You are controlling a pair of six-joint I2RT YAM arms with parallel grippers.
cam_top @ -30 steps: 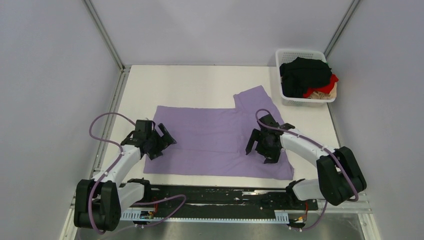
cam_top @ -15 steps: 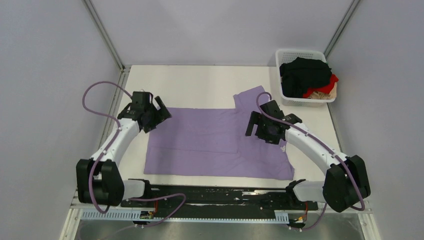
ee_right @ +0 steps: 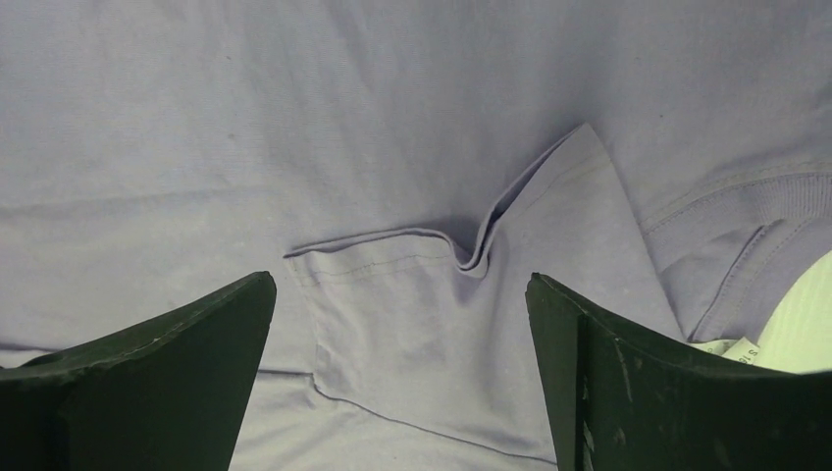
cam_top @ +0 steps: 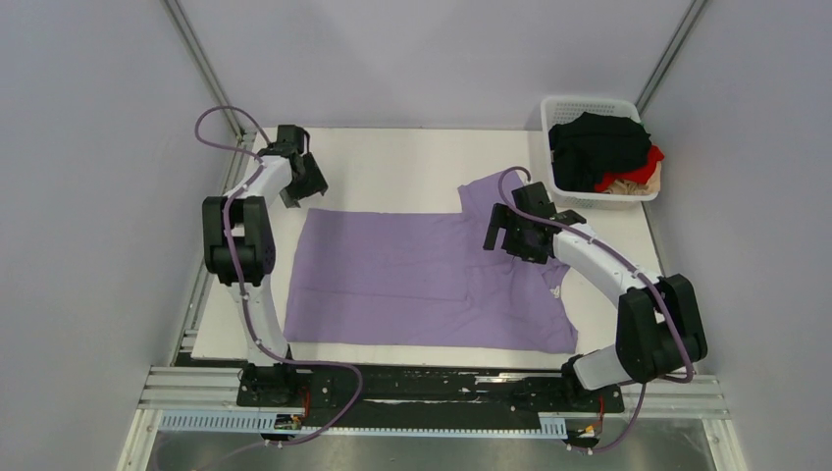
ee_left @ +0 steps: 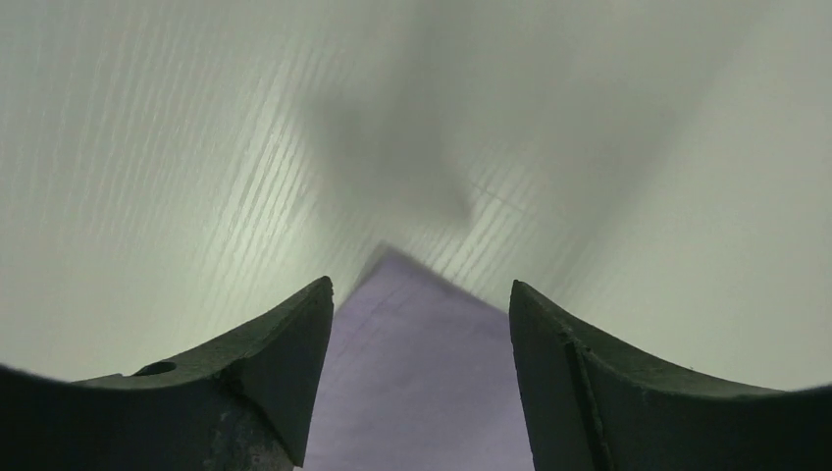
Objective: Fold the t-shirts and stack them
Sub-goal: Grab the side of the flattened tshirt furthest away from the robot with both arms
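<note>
The light purple t-shirt lies spread flat on the white table, with one sleeve sticking out at the far right. My left gripper is open and empty, low over the shirt's far left corner, which shows between its fingers. My right gripper is open and empty above the shirt near the sleeve. In the right wrist view the gripper hovers over a folded-in sleeve hem, with the collar at the right. Black, red and beige shirts lie in the basket.
The white lattice basket stands at the far right corner. Grey walls close in the table at left, back and right. A metal rail runs along the table's left edge. The arm bases sit on the black bar at the near edge.
My left gripper has swung from the shirt's near left edge to its far left corner. My right gripper has moved away from me, toward the sleeve. Both stayed open.
</note>
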